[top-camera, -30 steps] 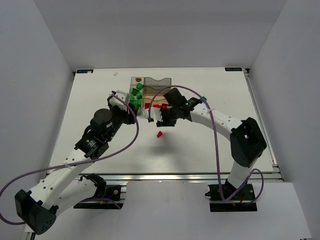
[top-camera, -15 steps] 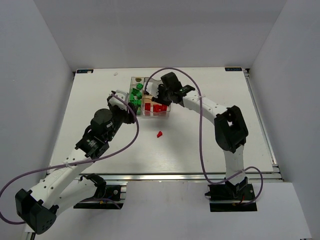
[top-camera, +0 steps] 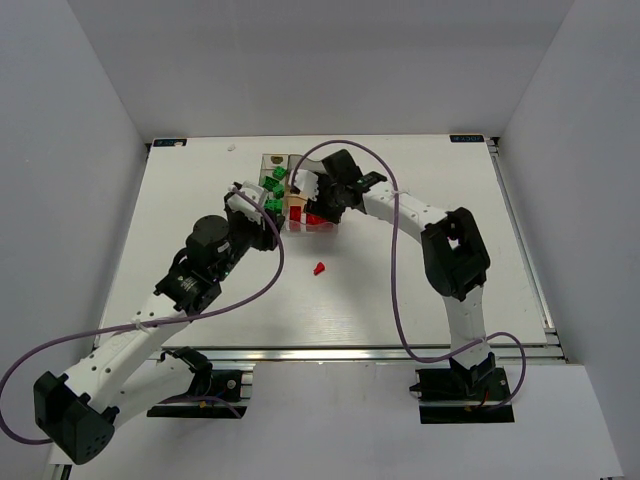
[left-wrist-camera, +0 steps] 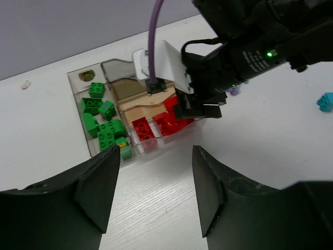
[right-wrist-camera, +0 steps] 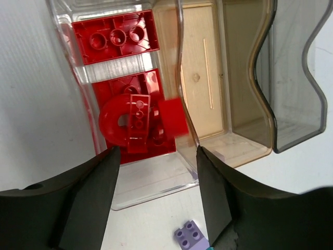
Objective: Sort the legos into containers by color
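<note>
Loose red brick (top-camera: pixel 319 268): is lying on the table (top-camera: pixel 420 300) at six o'clock of the tray (right-wrist-camera: pixel 151 185), with the right gripper (right-wrist-camera: pixel 156 156) and left gripper (left-wrist-camera: pixel 154 156) both hovering spread and empty; probably light, rigid and slick, so pinching across its flat sides is looking safest.

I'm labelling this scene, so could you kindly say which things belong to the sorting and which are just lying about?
Job: tray, green bricks, red bricks, loose red brick, lilac brick, blue brick.
Lying about: white scrap, gold bit.
</note>
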You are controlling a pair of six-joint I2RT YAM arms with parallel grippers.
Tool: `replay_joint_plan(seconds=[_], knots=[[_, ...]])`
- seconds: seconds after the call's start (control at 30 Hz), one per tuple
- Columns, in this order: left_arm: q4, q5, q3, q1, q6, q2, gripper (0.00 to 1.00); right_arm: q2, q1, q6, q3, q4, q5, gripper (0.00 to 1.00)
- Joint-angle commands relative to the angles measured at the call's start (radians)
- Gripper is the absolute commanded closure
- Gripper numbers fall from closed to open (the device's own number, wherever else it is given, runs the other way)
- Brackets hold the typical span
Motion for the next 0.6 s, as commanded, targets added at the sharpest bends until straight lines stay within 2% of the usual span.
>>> replay_joint_plan(seconds=[0.0, 0.07, 0.13, 0.17, 0.2, 0.23, 0.3, 0.33, 0.4, 0.43, 0.47, 0.5, 0.53, 0.57], knots=[[0.016, 0.118, -0.002, 0.002, 0.030, 0.007, 0.32, -0.048, -0.012, 0.050, 0.044, -0.022, -0.062, 0.33], [0.019, 0.140, -0.005, 0.002, 0.036, 0.016, 0.33, -0.080, -0.021, 0.070, 0.038, -0.028, -0.077, 0.33], [0.019, 0.214, -0.011, 0.002, 0.044, 0.019, 0.39, -0.109, -0.030, 0.113, 0.027, -0.029, -0.102, 0.33], [0.050, 0.226, -0.013, 0.002, 0.045, 0.022, 0.46, -0.156, -0.038, 0.133, 0.000, -0.020, -0.110, 0.34], [0.053, 0.250, -0.018, 0.002, 0.047, 0.025, 0.62, -0.187, -0.048, 0.161, -0.025, -0.002, -0.122, 0.34], [0.054, 0.264, -0.019, 0.002, 0.048, 0.028, 0.71, -0.228, -0.062, 0.220, -0.061, 0.026, -0.131, 0.35], [0.064, 0.293, -0.022, 0.002, 0.048, 0.044, 0.82, -0.374, -0.093, 0.314, -0.219, 0.165, -0.111, 0.44], [0.065, 0.325, -0.022, 0.002, 0.048, 0.056, 0.87, -0.484, -0.096, 0.411, -0.282, 0.217, -0.104, 0.50], [0.065, 0.367, -0.015, 0.002, 0.048, 0.102, 0.88, -0.592, -0.130, 0.521, -0.474, 0.341, -0.058, 0.57], [0.061, 0.410, -0.010, 0.002, 0.044, 0.125, 0.83, -0.677, -0.139, 0.540, -0.525, 0.354, -0.083, 0.57], [0.056, 0.424, -0.004, 0.002, 0.037, 0.151, 0.78, -0.710, -0.150, 0.557, -0.590, 0.348, -0.169, 0.53], [0.050, 0.435, 0.004, -0.012, 0.027, 0.212, 0.71, -0.735, -0.180, 0.576, -0.611, 0.301, -0.207, 0.52], [0.033, 0.409, 0.025, -0.012, 0.022, 0.250, 0.56, -0.771, -0.190, 0.602, -0.625, 0.272, -0.302, 0.50], [-0.005, 0.413, 0.041, -0.021, 0.015, 0.292, 0.51, -0.792, -0.212, 0.603, -0.638, 0.247, -0.303, 0.50]])
